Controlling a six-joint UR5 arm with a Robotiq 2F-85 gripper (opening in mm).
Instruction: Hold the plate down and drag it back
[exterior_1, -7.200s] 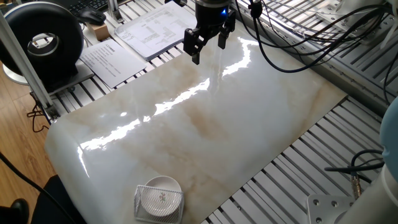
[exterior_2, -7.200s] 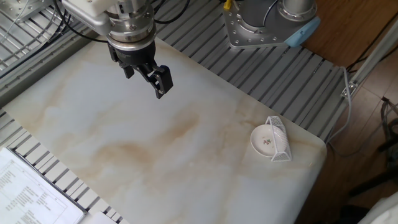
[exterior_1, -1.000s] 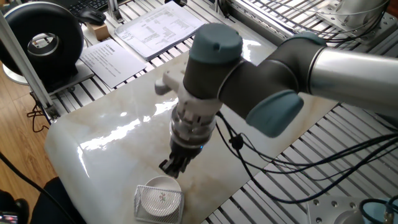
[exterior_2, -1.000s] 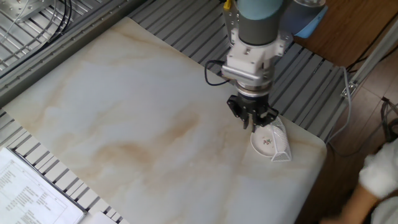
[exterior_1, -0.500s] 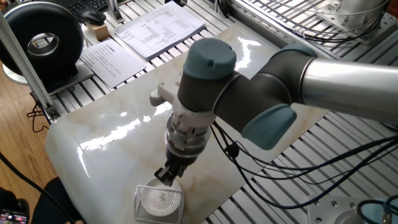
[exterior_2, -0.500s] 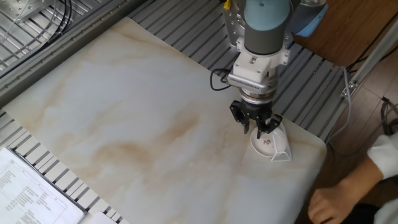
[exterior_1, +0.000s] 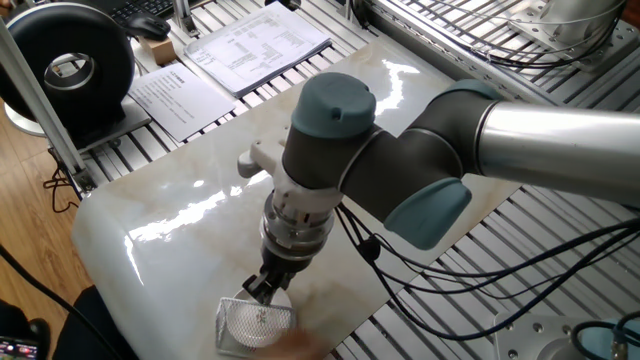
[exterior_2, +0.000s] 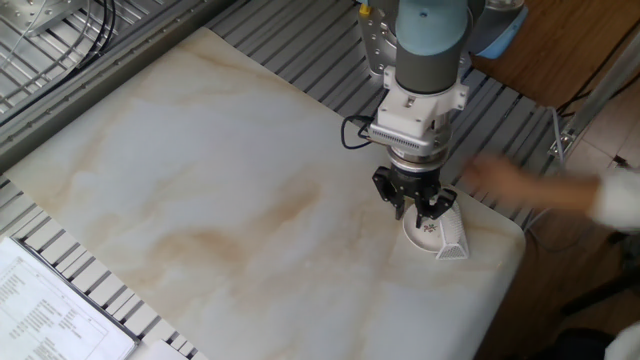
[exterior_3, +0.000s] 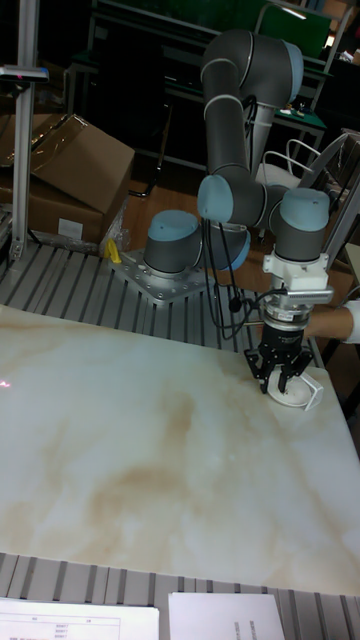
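The plate (exterior_2: 428, 233) is a small white dish near the marble slab's corner, with a silvery wire-mesh basket (exterior_2: 456, 226) leaning over one side of it. It also shows under the mesh as the plate (exterior_1: 252, 300) and as the plate (exterior_3: 297, 396). My gripper (exterior_2: 419, 211) points straight down over the plate's rim, its fingers a little apart and nothing between them. Contact with the dish cannot be told. The gripper (exterior_1: 263, 289) hides part of the rim, and the gripper (exterior_3: 282, 386) stands just left of the mesh.
A blurred human arm (exterior_2: 545, 186) reaches in from the right, close to the basket, and a hand (exterior_1: 301, 345) shows at the slab's edge. Papers (exterior_1: 255, 45) and a black round device (exterior_1: 68, 70) lie beyond the slab (exterior_2: 200, 190).
My gripper has come down and moved over the plate's rim. A person's arm has swung in from the right toward the basket.
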